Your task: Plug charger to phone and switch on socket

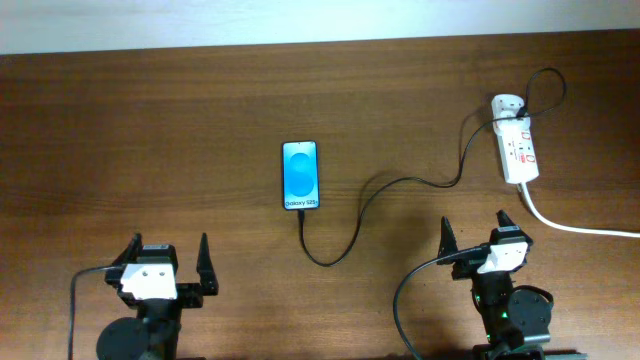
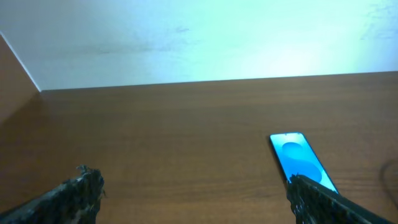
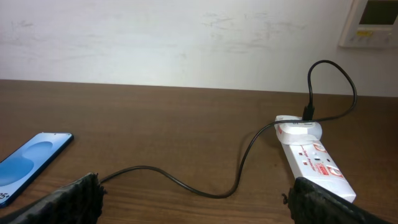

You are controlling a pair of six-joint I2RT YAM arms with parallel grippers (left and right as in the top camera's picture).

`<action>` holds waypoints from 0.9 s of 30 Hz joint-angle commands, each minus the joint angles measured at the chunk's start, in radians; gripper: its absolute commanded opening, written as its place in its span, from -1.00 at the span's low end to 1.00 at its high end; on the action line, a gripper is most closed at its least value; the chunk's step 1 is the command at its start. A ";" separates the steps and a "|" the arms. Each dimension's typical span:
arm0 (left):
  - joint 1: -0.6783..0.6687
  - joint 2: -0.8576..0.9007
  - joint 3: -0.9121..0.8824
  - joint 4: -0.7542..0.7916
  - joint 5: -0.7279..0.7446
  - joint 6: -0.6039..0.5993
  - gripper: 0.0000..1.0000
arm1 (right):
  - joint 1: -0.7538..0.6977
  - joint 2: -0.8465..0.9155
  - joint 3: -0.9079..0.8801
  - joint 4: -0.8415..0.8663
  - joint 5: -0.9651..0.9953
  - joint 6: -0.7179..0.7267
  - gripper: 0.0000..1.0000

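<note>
Both grippers sat with their jaws wide apart and held nothing. The left gripper (image 1: 168, 242) and the right gripper (image 1: 474, 222) were well above the brown table (image 1: 150, 130).

The phone (image 1: 301, 175) lay flat with its blue screen up. It was out in front of the left gripper, past its right finger, and far off to the left of the right gripper.

The socket (image 1: 520, 155) lay ahead of the right gripper, a bit past its right finger. The white plug adapter (image 1: 507, 105) sat in the socket's far end.

The black charger (image 1: 360, 205) cable ran from there, across the front of the right jaws, to the phone's near edge. The tip was too small to tell if it was pushed in. The red switches were too small to read.

In the left wrist view, the right finger hid the phone's near end. In the right wrist view, the phone was cut off at the side. The thick white cord (image 1: 570, 226) ran off the edge.
</note>
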 commanded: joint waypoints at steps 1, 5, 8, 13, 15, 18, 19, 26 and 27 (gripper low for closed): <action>0.006 -0.055 -0.077 0.086 0.050 0.020 0.99 | 0.008 -0.007 -0.005 -0.005 0.004 0.004 0.97; 0.006 -0.099 -0.151 0.211 0.071 0.019 0.99 | 0.008 -0.007 -0.005 -0.005 0.004 0.004 0.97; 0.006 -0.119 -0.222 0.333 0.086 0.019 0.99 | 0.008 -0.007 -0.005 -0.005 0.004 0.004 0.97; 0.006 -0.119 -0.335 0.566 0.109 0.019 0.98 | 0.008 -0.007 -0.005 -0.005 0.004 0.004 0.97; 0.006 -0.119 -0.390 0.679 0.109 0.019 0.99 | 0.008 -0.007 -0.005 -0.005 0.004 0.004 0.97; 0.006 -0.120 -0.451 0.785 0.109 0.019 0.99 | 0.008 -0.007 -0.005 -0.005 0.004 0.004 0.97; 0.006 -0.120 -0.451 0.785 0.109 0.019 0.99 | 0.008 -0.007 -0.005 -0.005 0.004 0.004 0.97; 0.006 -0.120 -0.451 0.732 0.058 0.014 0.99 | 0.008 -0.007 -0.005 -0.005 0.004 0.004 0.97; 0.006 -0.120 -0.451 0.708 0.022 -0.014 0.99 | 0.008 -0.007 -0.005 -0.005 0.004 0.004 0.97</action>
